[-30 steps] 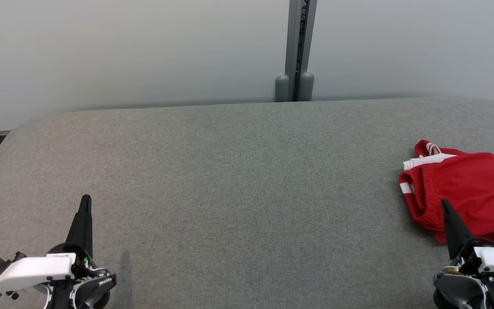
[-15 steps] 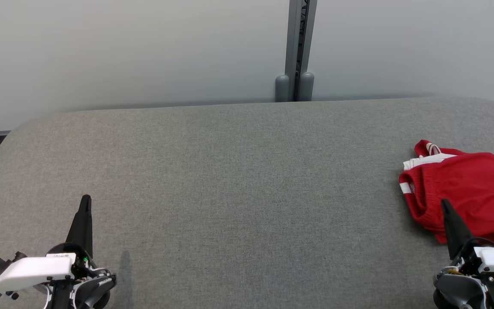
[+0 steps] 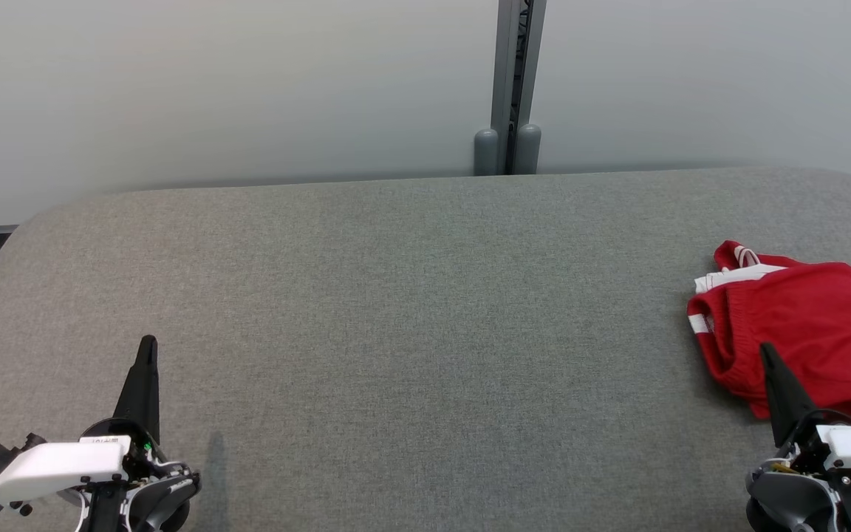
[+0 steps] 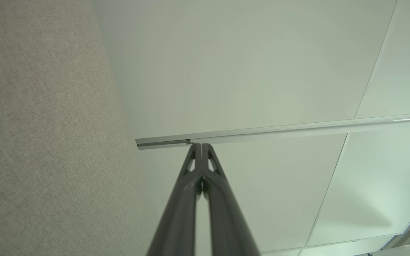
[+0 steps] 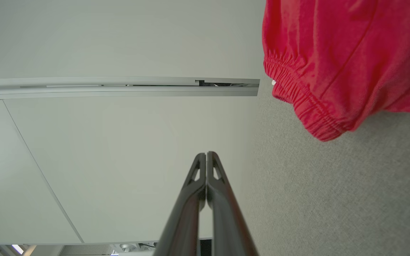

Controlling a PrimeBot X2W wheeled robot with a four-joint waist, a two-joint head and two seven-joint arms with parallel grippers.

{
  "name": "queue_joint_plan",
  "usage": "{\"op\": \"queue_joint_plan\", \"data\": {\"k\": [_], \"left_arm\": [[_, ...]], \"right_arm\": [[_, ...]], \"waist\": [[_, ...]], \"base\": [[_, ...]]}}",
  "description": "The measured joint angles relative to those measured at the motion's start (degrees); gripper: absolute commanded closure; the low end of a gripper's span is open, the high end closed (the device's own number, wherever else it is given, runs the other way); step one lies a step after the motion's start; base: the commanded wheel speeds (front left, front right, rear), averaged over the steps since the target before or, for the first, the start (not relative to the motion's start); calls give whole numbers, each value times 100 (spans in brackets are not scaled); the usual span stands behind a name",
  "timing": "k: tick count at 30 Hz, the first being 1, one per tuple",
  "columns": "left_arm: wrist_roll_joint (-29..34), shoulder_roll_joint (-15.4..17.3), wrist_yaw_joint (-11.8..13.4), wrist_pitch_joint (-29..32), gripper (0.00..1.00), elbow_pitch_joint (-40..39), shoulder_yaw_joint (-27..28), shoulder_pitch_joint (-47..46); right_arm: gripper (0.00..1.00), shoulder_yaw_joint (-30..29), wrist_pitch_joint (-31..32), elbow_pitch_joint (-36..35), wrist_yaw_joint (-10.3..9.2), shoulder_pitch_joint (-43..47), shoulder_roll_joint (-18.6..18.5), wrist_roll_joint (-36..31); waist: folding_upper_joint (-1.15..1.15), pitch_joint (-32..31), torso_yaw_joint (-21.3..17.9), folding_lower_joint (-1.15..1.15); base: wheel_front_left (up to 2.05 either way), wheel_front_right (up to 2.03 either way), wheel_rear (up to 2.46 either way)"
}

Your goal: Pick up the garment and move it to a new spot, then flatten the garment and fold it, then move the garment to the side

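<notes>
Crumpled red garment (image 3: pixel 802 332) at three o'clock on grey table (image 3: pixel 425 295); left gripper (image 3: pixel 148 344) at seven, right gripper (image 3: pixel 764 350) at five, both closed, empty.

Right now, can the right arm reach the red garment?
Probably yes. The right pincer, shut, is close to the red garment on the grey table, with nothing between them; it must open first.

Red garment (image 3: pixel 802 329), white stripes; grey table (image 3: pixel 425 310)

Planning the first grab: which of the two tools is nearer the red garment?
The right tool, its shut tips beside the red garment; the left tool sits far across the table.
</notes>
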Motion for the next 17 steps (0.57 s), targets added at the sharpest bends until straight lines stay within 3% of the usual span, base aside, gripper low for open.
{"op": "queue_joint_plan", "data": {"k": [17], "left_arm": [[0,0,0,0,100,0,1,0]], "right_arm": [[100,-1,0,0,0,0,1,0]], "waist": [[0,0,0,0]], "base": [[0,0,0]]}}
